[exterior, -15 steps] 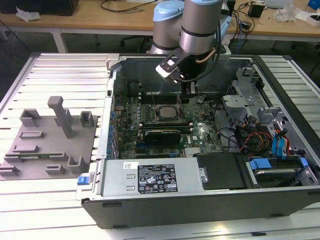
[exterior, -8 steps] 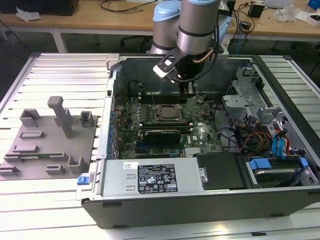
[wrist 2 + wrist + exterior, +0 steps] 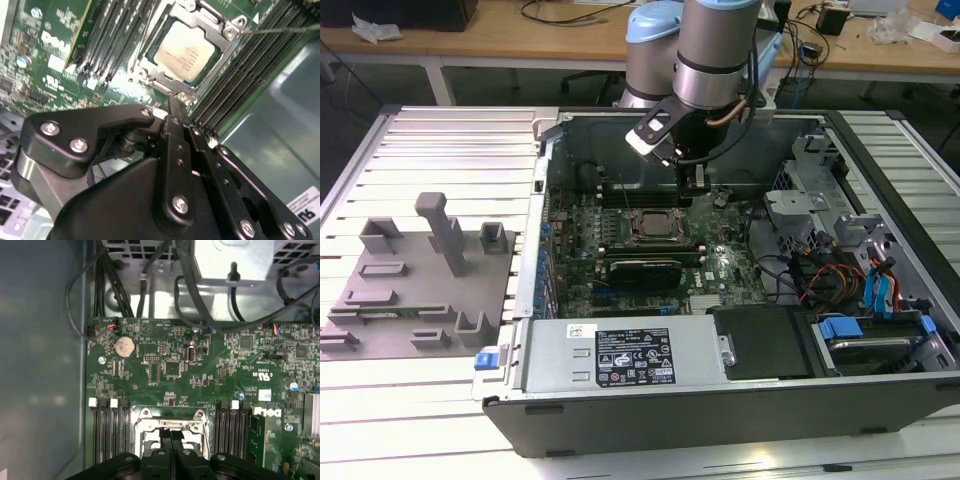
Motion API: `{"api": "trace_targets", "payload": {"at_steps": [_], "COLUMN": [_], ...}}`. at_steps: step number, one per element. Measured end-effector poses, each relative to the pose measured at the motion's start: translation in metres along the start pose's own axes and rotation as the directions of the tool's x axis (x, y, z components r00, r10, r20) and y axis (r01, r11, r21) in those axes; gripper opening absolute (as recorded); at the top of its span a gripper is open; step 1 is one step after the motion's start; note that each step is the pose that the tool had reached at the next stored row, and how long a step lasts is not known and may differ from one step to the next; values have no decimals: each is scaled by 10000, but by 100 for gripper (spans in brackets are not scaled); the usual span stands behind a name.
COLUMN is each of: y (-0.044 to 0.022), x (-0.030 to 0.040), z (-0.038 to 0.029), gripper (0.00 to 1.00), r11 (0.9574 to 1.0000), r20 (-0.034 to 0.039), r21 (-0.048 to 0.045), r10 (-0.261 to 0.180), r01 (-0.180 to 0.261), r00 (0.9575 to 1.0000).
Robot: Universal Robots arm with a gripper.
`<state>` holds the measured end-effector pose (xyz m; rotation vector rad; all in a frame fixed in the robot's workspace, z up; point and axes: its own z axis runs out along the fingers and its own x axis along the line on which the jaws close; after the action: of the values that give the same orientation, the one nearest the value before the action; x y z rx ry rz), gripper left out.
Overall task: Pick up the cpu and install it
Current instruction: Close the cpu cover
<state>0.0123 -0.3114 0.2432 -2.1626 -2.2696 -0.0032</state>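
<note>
Pincer [image 3: 172, 104] closed, fingertips pressed together with nothing held between them, positioned low over the motherboard [image 3: 170, 370] inside the open computer case [image 3: 720, 420]. The cpu [image 3: 187, 52] lies flat, seated within the metal-framed socket [image 3: 200, 14], just beyond the fingertips and apart from them.

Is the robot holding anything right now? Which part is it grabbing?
Nothing. The end effector is shut with nothing between its fingers. The chip lies flat in its socket on the board, not in the fingers.
</note>
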Motion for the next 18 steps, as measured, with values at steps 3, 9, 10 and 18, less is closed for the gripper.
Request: {"api": "trace_targets", "payload": {"at_steps": [3, 9, 10, 18], "y": [-1, -1, -1, -1], "x": [0, 0, 0, 0], "z": [2, 9, 10, 18], "gripper": [11, 11, 11, 11], "r11": [9975, 9766, 9723, 9146], "r20": [2, 6, 6, 8], "r21": [5, 15, 16, 28], "r10": [-707, -2152, -2337, -4044], "r01": [707, 2152, 2337, 4044], "r00": [9975, 9766, 9723, 9146]}}
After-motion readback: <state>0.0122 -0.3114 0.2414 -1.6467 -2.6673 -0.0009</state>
